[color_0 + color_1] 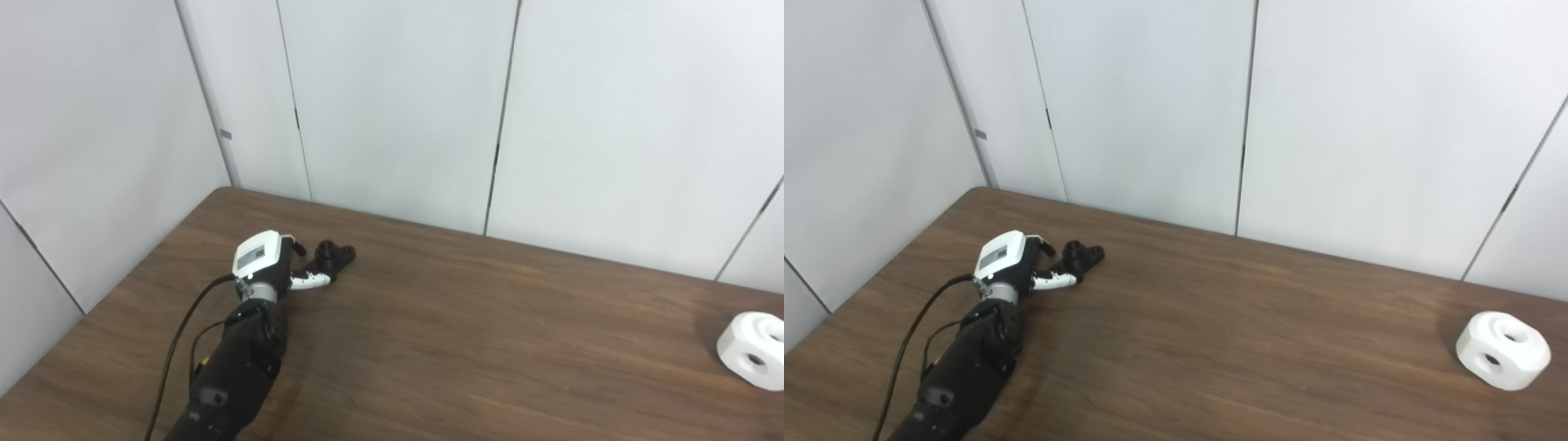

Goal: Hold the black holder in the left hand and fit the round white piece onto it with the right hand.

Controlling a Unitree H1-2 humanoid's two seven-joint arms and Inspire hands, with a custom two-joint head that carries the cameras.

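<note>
Reaching for the black holder (pixel 334 255) w/ left hand (pixel 269 263), fingers at it but grip unclear tbh, next needs lifting it; white piece (pixel 1503 350) sits far off.

Dark wooden table (pixel 465 343) set against pale grey panelled walls (pixel 392 104).
</note>
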